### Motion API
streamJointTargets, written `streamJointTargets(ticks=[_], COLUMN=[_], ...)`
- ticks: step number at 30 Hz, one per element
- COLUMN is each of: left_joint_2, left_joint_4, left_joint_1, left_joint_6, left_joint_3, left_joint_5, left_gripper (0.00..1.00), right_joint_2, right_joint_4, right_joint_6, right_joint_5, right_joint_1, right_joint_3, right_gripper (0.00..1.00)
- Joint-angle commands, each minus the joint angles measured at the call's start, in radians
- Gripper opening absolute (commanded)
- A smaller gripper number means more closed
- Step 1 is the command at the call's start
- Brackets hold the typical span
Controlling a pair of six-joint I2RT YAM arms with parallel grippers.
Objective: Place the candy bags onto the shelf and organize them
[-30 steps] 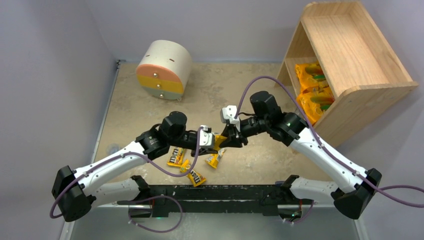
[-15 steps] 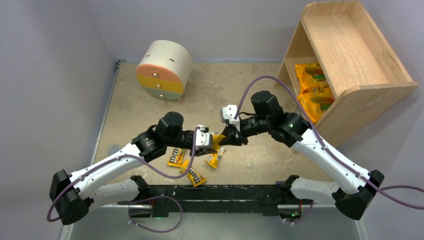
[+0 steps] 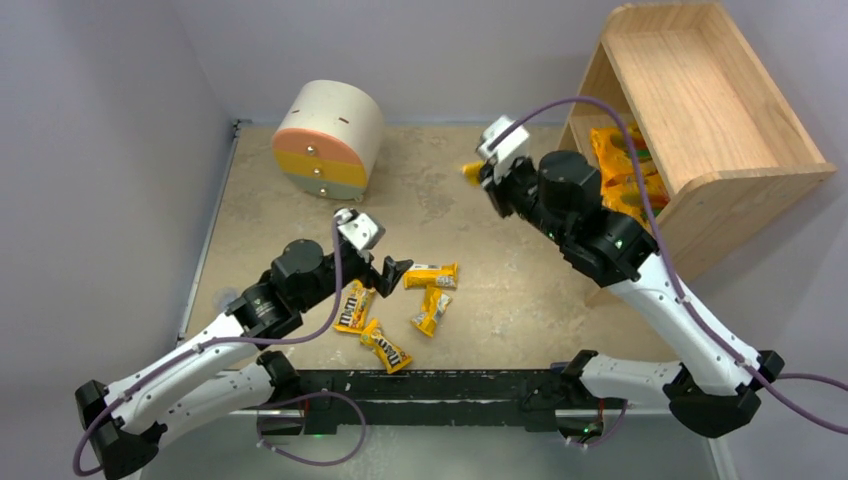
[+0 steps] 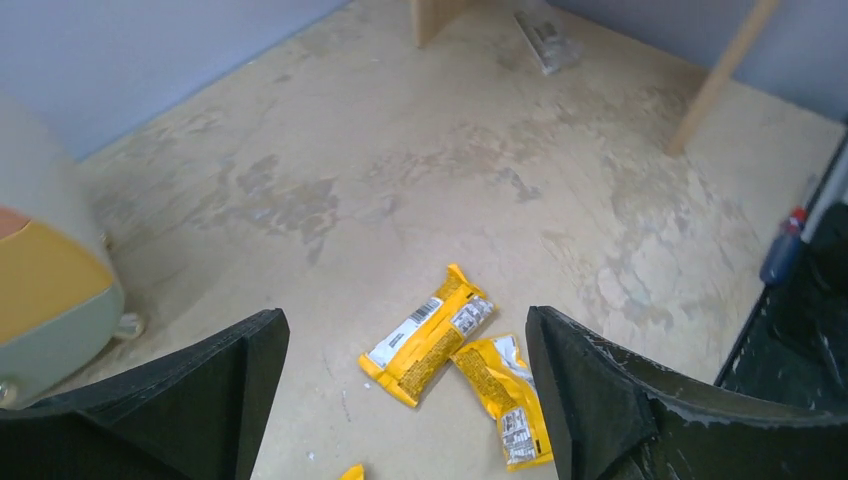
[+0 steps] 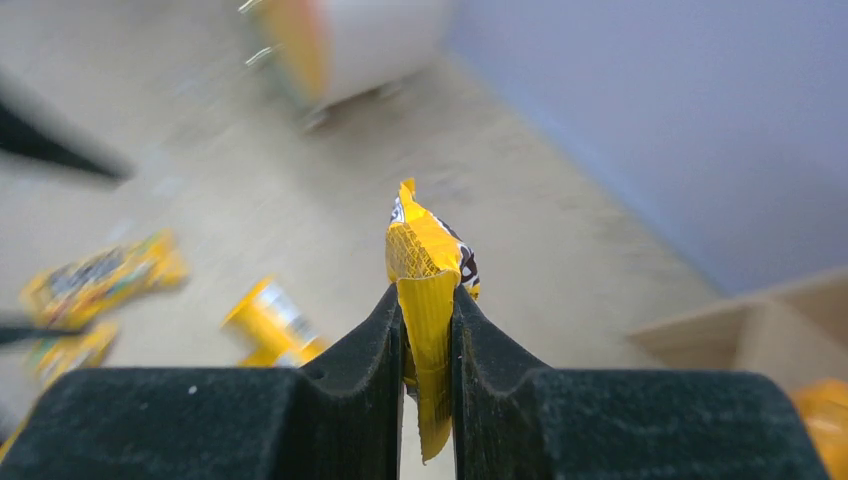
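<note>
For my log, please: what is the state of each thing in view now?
Left gripper: open, empty.
Right gripper: shut.
Held packet: pinched in it, off the table.
Other four packets: lying on the table.
Orange bags: inside the shelf.
Cabinet drawers: shut.

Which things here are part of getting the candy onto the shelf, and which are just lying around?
Part of the job: wooden shelf; orange bags already in it; four loose yellow packets; a fifth packet held in the right gripper.
Just lying about: round cabinet with colored drawers.
</note>
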Motion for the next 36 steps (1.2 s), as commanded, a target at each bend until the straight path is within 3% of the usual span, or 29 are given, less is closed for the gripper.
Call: streamJointTargets(ticks=[1, 6, 10, 14, 18, 25, 36], left_joint_2=[-0.057, -0.079, -0.078, -0.057, -0.036, -0.01, 0.012], left_joint_4=[0.028, 0.029, 0.027, 0.022, 0.028, 0.027, 0.032], left_joint_1=[0.0, 0.0, 0.0, 0.001, 0.0, -0.001, 0.0], left_joint_6=[-0.177, -0.208, -0.221, -0.224, -0.219, -0.234, -0.222], left_joint_3=[-0.041, -0.073, -0.098, -0.094, -0.091, -0.092, -0.094], left_joint_5=[-0.205, -0.204, -0.209, -0.211, -0.206, -0.186, -0.192], left_gripper=[0.93, 0.95, 0.95, 0.96, 0.96, 0.97, 0.98], right_joint_2=[0.072, 0.257, 0.39, 0.501, 0.565, 0.712, 0.815], right_joint_4=[0.316, 0.475, 0.826, 0.748, 0.876, 0.846, 0.732], right_joint_6=[-0.156, -0.517, -0.916, -0.94, -1.093, -1.117, -1.032], right_joint_5=[0.669, 0.934, 1.058, 1.034, 0.977, 0.86, 0.762], right_joint_1=[-0.001, -0.005, -0.083, -0.25, -0.335, -0.515, -0.615], right_joint_3=[0.138, 0.354, 0.406, 0.532, 0.557, 0.701, 0.771], right_gripper=[0.0, 0.0, 0.0, 0.0, 0.0, 0.0, 0.02])
